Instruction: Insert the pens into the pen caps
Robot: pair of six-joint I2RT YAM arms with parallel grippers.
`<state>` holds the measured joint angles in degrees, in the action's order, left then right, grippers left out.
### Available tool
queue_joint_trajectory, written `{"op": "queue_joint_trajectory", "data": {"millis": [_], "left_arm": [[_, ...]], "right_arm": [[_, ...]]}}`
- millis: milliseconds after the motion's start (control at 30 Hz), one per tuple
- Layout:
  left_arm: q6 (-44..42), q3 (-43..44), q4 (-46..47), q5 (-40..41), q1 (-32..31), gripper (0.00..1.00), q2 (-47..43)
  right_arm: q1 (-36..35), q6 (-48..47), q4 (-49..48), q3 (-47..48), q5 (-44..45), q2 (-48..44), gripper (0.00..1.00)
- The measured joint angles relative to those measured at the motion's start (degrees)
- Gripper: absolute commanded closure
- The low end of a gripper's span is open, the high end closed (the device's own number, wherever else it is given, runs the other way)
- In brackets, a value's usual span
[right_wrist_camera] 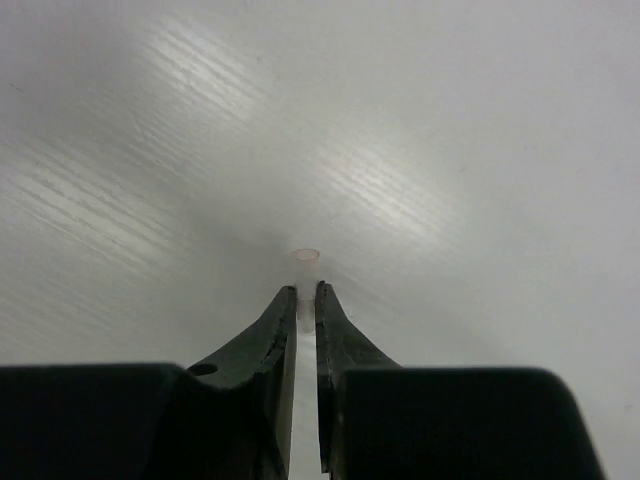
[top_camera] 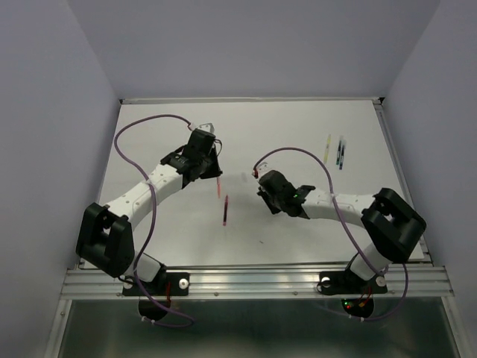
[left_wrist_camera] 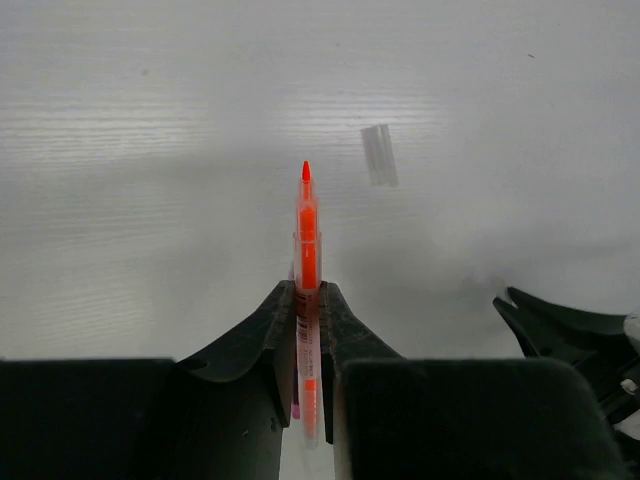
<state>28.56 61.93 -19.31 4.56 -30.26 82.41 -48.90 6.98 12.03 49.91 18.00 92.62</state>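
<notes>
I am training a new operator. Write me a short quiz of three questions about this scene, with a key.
1. True or false: the left claw is shut on an orange pen.
2. What does the right claw grip? A) a green pen B) a clear cap C) nothing
3. Fill in: a loose cap lies on the ____.
Key: 1 true; 2 B; 3 table.

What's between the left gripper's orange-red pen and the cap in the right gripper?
Nothing visible. The orange-red stick pen in the left gripper has a free tip; the pale translucent cap in the right gripper shows an open mouth. A loose cap lies aside on the table.
</notes>
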Motion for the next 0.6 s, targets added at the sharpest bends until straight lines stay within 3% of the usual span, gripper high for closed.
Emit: {"op": "queue_joint_trajectory", "data": {"millis": [100,200,333,433,600], "left_arm": [[-1.40,-0.63,0.72,-6.51,0.02,1.00,-0.11],[-3.76,-2.14,1.29,-16.24,0.02,1.00,-1.20],[-6.80,-4.76,3.76,-30.73,0.15,1.00,-2.89],[-7.93,-8.11,7.56,-43.69,0.13,1.00,-3.13],[-8.70,-10.38,12.94,-60.81,0.02,1.00,0.39]], "right_arm": [[3.28,-11.37,-8.02,-5.09,-3.76,-6.62,0.99],[8.00,-25.88,-17.97,-10.01,-13.27,-14.45,0.99],[13.92,-43.12,-24.20,-11.82,-27.26,-20.35,0.97],[17.14,-55.19,-20.65,-8.81,-36.72,-20.26,0.96],[18.51,-72.63,-4.15,2.47,-47.41,-17.75,0.97]]}}
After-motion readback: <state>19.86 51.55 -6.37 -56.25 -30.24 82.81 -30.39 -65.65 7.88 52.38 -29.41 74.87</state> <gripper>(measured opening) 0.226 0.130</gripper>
